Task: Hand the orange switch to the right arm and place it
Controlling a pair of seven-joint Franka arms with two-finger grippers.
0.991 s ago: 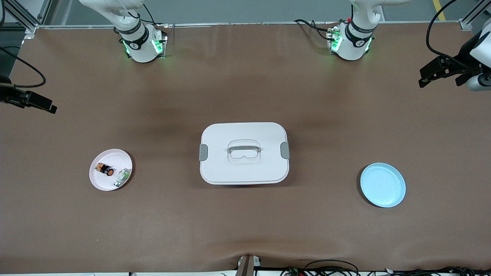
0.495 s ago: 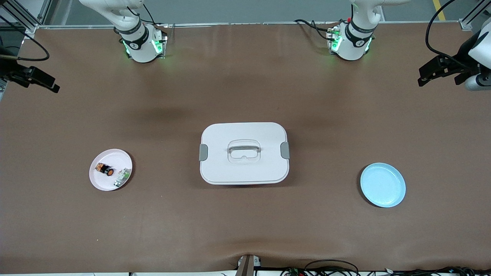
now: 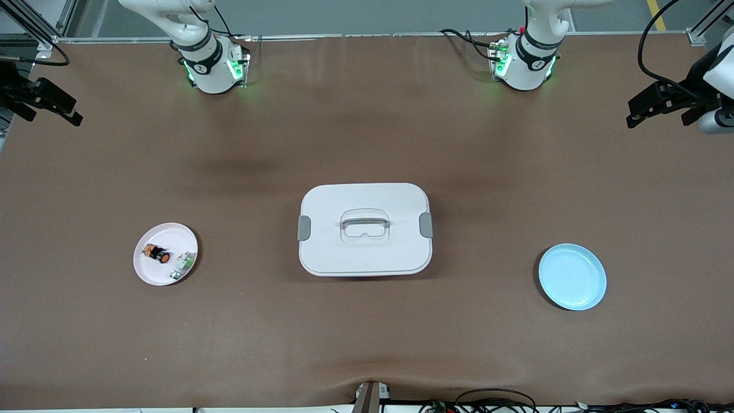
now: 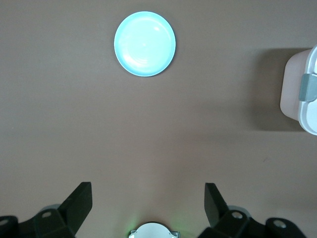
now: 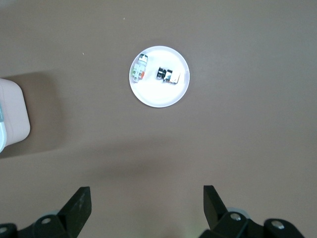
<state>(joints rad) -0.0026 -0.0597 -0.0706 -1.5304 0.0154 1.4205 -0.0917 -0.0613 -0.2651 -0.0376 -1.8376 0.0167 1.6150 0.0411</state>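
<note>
A brown worktop (image 3: 367,132) carries, at its middle, a white lidded storage box (image 3: 365,229) with grey side latches and a recessed handle; no writing can be read on anything. Toward the left arm's end lies an empty pale blue plate (image 3: 572,277); toward the right arm's end lies a pale pink plate (image 3: 150,271). On the pink plate the orange switch (image 3: 156,253) lies on its side, its long axis slanted, the round orange button end pointing toward the front camera and the box, just beside a small green-and-white part (image 3: 182,265). The left gripper (image 3: 651,107) hangs high over its end of the worktop, jaws spread wide and empty. The right gripper (image 3: 49,103) hangs likewise over its own end, jaws wide and empty.
</note>
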